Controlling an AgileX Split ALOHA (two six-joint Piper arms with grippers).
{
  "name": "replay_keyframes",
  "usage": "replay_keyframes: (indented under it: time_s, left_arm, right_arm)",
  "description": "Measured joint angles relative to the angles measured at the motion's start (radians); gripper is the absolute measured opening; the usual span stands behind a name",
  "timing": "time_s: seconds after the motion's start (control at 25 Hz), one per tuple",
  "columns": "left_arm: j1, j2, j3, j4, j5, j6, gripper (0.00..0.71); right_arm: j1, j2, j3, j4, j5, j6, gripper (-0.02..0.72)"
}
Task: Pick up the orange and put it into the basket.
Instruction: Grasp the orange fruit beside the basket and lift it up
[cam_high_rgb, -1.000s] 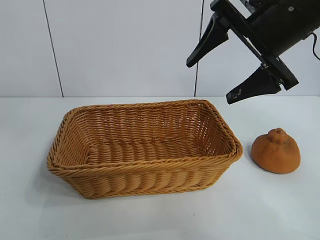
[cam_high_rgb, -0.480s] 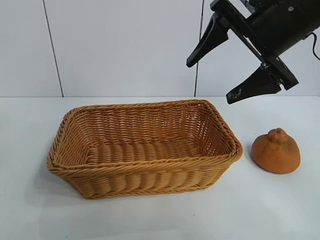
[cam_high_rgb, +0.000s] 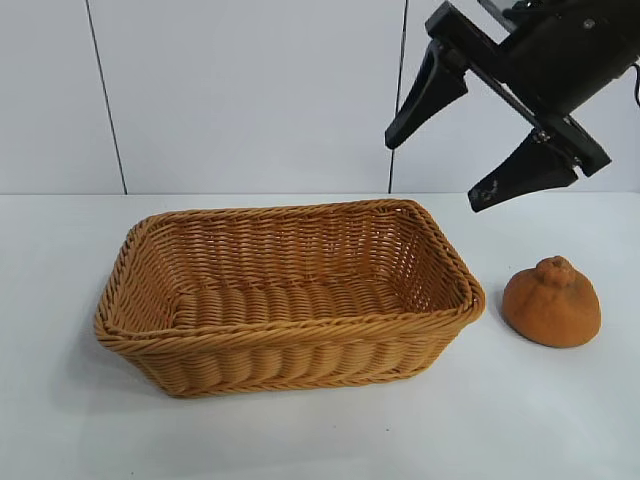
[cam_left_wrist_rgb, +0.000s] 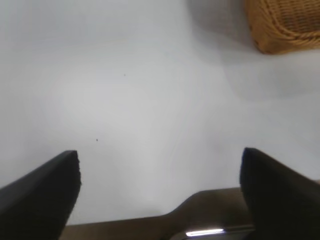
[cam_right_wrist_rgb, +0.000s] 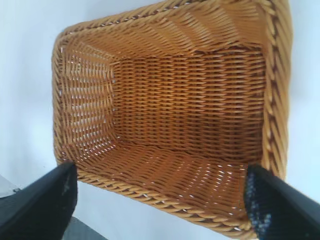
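White table, pale panelled wall behind. Basket sits mid-table, nothing in it. Orange rests on the table just right of the basket, not touching it. Right gripper hangs above the basket's right end, jaws wide apart, holding nothing. Left gripper over bare table near a basket corner, jaws also spread wide, nothing held.

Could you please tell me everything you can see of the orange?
The orange is a squat, dome-shaped fruit with dull brownish-orange, bumpy matte skin and a knobby nub on top. It sits upright on the white table, to the right of the wicker basket, apart from it. Nothing else touches it.
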Motion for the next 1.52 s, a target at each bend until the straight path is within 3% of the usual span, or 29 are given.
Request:
replay_keyframes:
  time_s: [0.12,0.32,0.44,0.72,1.52]
  left_arm:
    - [0.0,-0.111,0.0,0.0,0.0,0.0,0.615]
    - [0.0,-0.268,0.001,0.0,0.0,0.0,0.615]
    - [0.0,-0.272,0.001,0.001,0.0,0.0,0.615]
    - [0.0,-0.273,0.001,0.001,0.0,0.0,0.615]
    - [0.0,-0.273,0.002,0.001,-0.002,0.0,0.615]
  right_arm:
    - [0.0,0.0,-0.048,-0.112,0.022,0.058,0.619]
    - [-0.012,0.0,-0.073,-0.351,0.033,0.202,0.619]
    - [-0.058,0.0,-0.073,-0.435,0.038,0.246,0.619]
    - [-0.16,0.005,-0.073,-0.458,0.037,0.257,0.619]
    - [-0.166,0.364,-0.071,-0.488,-0.048,0.253,0.608]
